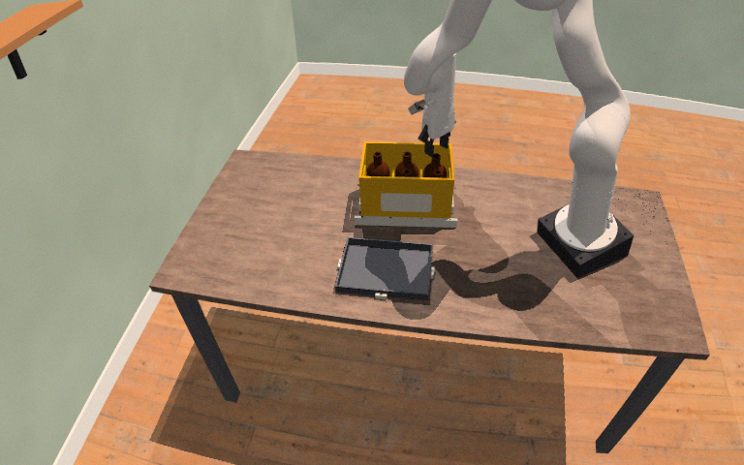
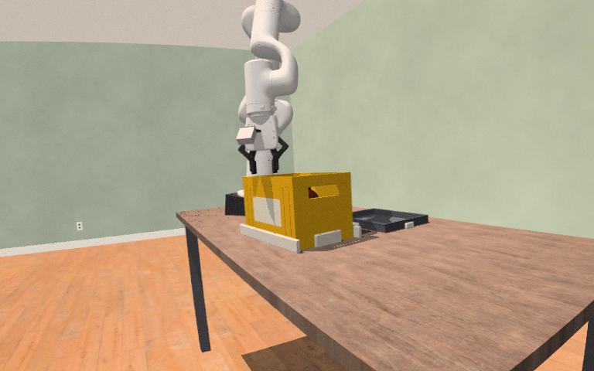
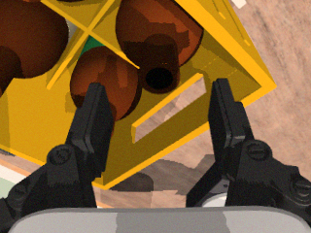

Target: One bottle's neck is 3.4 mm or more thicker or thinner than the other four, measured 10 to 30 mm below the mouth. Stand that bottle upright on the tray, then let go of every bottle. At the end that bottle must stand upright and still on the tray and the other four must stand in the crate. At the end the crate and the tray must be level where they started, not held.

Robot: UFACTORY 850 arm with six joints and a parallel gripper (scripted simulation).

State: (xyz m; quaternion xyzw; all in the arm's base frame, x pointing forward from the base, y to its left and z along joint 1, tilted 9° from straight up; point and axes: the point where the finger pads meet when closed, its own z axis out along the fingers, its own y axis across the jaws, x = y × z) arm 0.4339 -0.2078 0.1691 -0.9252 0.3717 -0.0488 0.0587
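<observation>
Hanging just above the yellow crate (image 1: 406,189), the gripper (image 3: 158,107) stands partly open with nothing between its fingers; the wrist view shows the gap bare, with the corner bottle (image 3: 152,35) seen through it. That bottle's dark mouth lies a little ahead of the line between the fingertips, roughly midway across the gap; its long axis runs straight up toward the claw, so a vertical drop with a small forward shift looks like what would bring the neck between the fingers. In the top view three bottle necks show along the crate's near row, and the claw sits over the far right end, above the right-hand bottle (image 1: 435,166); which of the five is the odd one cannot be told. Room is tight; the crate's right wall (image 3: 224,39) runs close beside the bottle, and the yellow dividers (image 3: 97,16) and a neighbouring bottle (image 3: 104,84) crowd the other finger's side. The dark tray (image 1: 384,269) lies on the wooden table (image 1: 263,230) just in front of the crate, with no bottle on it; by my reading, the path there is up and over the front wall.
</observation>
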